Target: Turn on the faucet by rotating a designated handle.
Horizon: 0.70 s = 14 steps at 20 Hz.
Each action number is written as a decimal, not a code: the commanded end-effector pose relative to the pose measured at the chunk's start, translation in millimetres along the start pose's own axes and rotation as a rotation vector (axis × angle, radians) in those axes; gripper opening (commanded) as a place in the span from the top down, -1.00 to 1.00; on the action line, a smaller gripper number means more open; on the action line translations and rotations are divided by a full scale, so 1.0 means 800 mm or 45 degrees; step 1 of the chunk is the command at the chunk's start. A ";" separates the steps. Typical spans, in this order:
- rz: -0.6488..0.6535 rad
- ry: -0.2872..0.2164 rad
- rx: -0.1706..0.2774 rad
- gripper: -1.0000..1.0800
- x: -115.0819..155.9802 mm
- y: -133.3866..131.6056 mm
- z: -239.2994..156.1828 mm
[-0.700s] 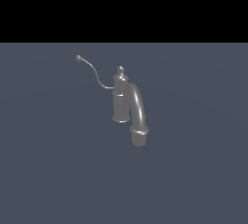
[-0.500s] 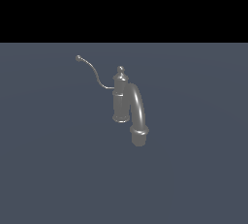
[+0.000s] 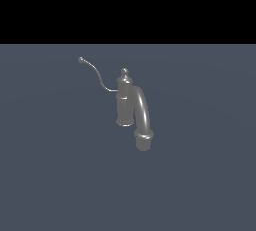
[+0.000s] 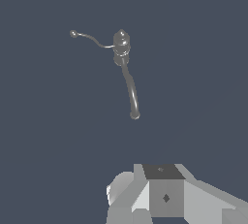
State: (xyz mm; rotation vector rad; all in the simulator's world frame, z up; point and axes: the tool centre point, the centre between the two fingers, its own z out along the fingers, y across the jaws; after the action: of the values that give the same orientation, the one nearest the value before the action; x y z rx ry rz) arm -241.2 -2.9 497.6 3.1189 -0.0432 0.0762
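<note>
**A:** Here's the faucet, standing alone on the flat grey surface, around the middle of the exterior view. What do you see on it?

**B:** An upright post with a small knob on top, and a thick spout arching off it toward the exterior view's right and down to a collared end, which sits lower in the frame than the post's base. All of it is dull grey metal.

**A:** And the handle?

**B:** The handle is a thin curved wire joined to the post partway up. It sweeps out to the exterior view's left and rises to a small ball at its tip, well away from the spout.

**A:** Does the wrist camera agree?

**B:** It does. It looks down on the faucet, with the handle reaching one way off the post and the spout running off in quite another direction.

**A:** Where's the end effector?

**B:** Only its pale grey housing shows, at the edge of the wrist view, well apart from the faucet and touching nothing. The exterior view doesn't catch the arm at all.

**A:** Spread or pressed together?

**B:** I can't tell; the fingertips aren't visible in either picture.
</note>
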 end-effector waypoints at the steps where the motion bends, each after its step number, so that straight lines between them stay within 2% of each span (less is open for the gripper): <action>1: 0.006 0.000 0.001 1.00 0.001 0.000 0.000; 14: 0.174 -0.007 0.014 1.00 0.044 -0.012 0.014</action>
State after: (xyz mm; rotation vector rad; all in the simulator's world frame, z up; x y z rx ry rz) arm -211.6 4.0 490.1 3.1233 -0.2209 0.0719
